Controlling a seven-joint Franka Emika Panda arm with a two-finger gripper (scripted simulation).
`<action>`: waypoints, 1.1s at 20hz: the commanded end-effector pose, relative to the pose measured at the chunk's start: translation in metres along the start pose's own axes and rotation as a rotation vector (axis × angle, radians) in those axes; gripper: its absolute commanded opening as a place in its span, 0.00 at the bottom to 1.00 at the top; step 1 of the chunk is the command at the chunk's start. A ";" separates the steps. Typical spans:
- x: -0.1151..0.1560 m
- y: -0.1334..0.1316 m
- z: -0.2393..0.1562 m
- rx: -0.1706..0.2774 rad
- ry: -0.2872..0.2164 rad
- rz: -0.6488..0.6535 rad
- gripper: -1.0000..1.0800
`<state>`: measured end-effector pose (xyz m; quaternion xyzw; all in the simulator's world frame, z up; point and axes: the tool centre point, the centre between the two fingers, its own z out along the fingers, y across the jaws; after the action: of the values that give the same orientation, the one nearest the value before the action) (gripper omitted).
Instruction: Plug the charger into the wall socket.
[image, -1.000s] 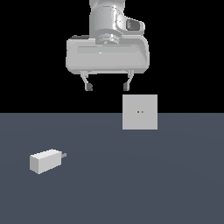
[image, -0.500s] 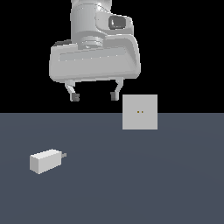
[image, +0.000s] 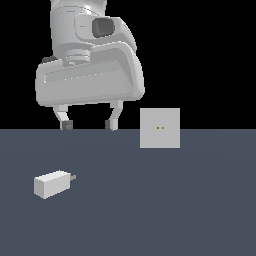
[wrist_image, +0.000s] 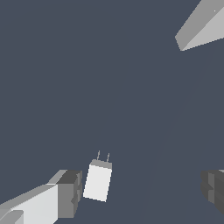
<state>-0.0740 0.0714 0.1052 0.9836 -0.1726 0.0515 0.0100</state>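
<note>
Charger (image: 52, 183): small off-white block, lying flat on the floor, well apart from the wall socket (image: 159, 128), prongs towards it. Likely light, rigid, smooth; grasp across its long flat sides. Gripper (image: 89, 124): above, jaws spread, empty.

Arm upright, tool (image: 89, 124) pointing down, fingers spread, empty

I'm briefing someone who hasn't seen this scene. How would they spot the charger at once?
Start from the dark grey floor. In the exterior view the charger lies flat on it at the left, apart from the upright square wall socket. It is the only small off-white block, with short grey prongs poking from one end.
</note>
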 end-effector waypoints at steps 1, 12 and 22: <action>-0.008 -0.006 0.006 -0.003 0.009 0.035 0.96; -0.033 -0.029 0.029 -0.018 0.038 0.156 0.96; -0.041 -0.038 0.039 -0.024 0.049 0.202 0.96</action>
<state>-0.0955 0.1188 0.0631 0.9602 -0.2687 0.0735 0.0206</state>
